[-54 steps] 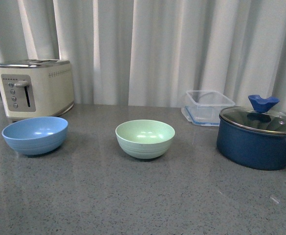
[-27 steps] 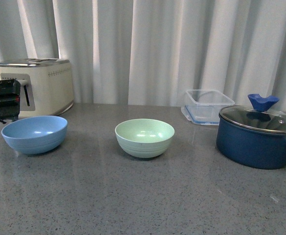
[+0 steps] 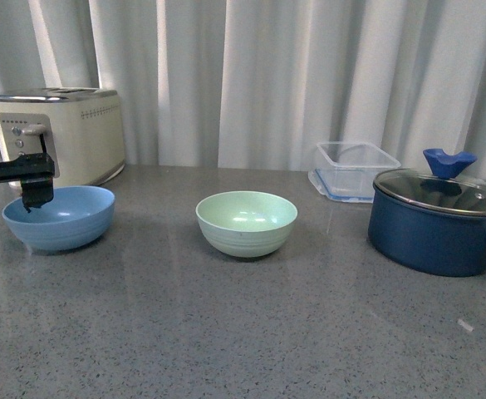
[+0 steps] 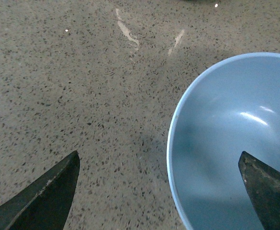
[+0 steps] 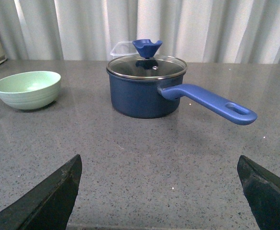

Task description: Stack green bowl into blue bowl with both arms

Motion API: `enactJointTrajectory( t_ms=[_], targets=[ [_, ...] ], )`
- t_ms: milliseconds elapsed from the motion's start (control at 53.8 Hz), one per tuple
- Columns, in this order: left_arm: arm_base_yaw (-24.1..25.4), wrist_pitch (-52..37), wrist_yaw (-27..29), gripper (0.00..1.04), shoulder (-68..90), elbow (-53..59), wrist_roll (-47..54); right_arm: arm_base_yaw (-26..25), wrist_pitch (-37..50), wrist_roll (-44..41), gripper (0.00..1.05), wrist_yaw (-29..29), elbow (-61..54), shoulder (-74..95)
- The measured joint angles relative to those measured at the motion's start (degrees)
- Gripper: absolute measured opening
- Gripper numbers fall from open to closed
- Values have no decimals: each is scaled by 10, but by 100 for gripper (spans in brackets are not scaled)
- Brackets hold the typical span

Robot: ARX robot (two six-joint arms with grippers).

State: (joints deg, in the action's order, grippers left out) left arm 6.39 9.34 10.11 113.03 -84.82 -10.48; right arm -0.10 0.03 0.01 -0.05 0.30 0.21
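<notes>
The blue bowl point(image 3: 58, 218) sits at the left of the grey counter, and the green bowl point(image 3: 246, 223) stands apart from it at the middle. My left gripper point(image 3: 36, 196) hangs open over the blue bowl's left rim. In the left wrist view the left gripper point(image 4: 159, 155) straddles the rim of the blue bowl point(image 4: 235, 139), one finger over the inside and the other over the counter. My right gripper point(image 5: 159, 160) is open over bare counter, with the green bowl point(image 5: 27, 88) far ahead of it to one side. The right arm is out of the front view.
A cream toaster point(image 3: 60, 133) stands right behind the blue bowl. A clear glass container point(image 3: 355, 170) sits at the back right. A dark navy pot point(image 3: 438, 220) with a glass lid stands at the right, and its long handle point(image 5: 211, 103) points toward my right gripper.
My left arm has come in from the left edge and lowered to the blue bowl's left rim. The front view has shifted slightly. Neither bowl has moved.
</notes>
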Motion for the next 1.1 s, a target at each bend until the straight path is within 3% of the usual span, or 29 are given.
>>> enactJointTrajectory(
  t_ms=[316,427,576,706,836,1096],
  targets=[
    [1,12,4,95,101,-94,-7,0,0,0,95,0,0,0],
    [-2,8,7,79,110,-104,-5,0,0,0,95,0,0,0],
    [-8,4,9,47,102,-108,7,0,0,0,95,0,0,0],
    [-13,3,18,29,94,-101,17,0,0,0,95,0,0,0],
    [-21,1,18,5,73,-77,15,0,0,0,95,0,0,0],
    [-37,-1,30,4,43,-50,12,0,0,0,95,0,0,0]
  ],
)
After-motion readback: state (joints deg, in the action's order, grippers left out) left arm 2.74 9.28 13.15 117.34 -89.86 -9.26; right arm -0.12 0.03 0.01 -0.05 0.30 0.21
